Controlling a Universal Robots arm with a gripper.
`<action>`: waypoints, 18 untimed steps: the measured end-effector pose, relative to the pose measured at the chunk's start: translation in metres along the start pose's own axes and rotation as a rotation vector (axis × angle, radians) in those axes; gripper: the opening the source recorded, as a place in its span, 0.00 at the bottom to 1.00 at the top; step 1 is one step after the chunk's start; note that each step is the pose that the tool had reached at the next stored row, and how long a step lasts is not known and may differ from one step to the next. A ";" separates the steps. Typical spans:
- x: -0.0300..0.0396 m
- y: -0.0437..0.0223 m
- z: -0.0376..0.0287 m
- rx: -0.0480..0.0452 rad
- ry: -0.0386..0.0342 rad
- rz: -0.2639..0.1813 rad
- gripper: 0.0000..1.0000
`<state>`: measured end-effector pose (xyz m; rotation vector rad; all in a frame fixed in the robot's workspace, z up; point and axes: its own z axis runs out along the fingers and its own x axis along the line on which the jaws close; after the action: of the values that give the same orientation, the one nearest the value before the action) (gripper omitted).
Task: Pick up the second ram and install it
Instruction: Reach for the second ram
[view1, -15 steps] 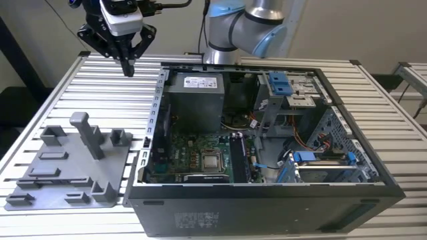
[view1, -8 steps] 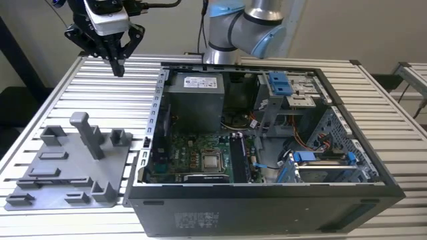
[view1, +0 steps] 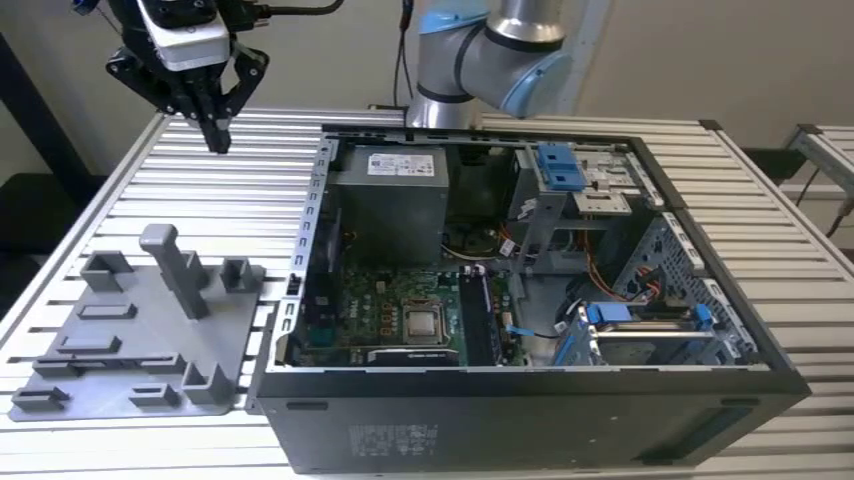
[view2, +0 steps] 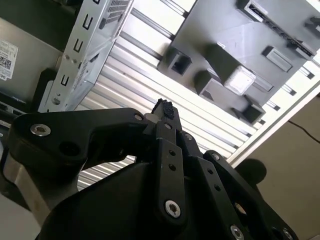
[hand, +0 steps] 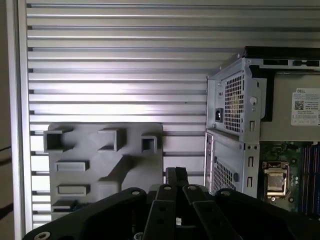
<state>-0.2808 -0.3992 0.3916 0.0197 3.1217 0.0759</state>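
My gripper (view1: 214, 135) hangs high over the slatted table at the exterior view's far left, well away from the computer case (view1: 534, 378). Its black fingers are pressed together with nothing between them, as both wrist views confirm at the gripper's tip (view2: 165, 107) (hand: 176, 175). Inside the case, a long dark stick (view1: 478, 315) stands in the motherboard slots beside the processor (view1: 424, 322). I cannot tell whether it is the second ram. The grey fixture plate (view1: 134, 372) below the gripper carries a long thin ram stick among its own pegs and blocks.
The open case takes up the middle and the exterior view's right, with the power supply (view1: 387, 205) at the back. The arm's base (view1: 441, 100) stands behind it. The fixture plate (hand: 130, 165) (view2: 210, 30) lies beside the case wall (hand: 235, 100) (view2: 85, 45). Bare slats lie between them.
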 end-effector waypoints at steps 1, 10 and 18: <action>0.0024 0.0000 0.0000 0.0001 0.0000 0.000 0.11; 0.0243 -0.0003 -0.0003 0.0000 0.0000 0.000 0.11; 0.0435 -0.0005 -0.0006 0.0000 0.0000 0.000 0.11</action>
<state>-0.3244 -0.3992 0.3914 0.0197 3.1217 0.0759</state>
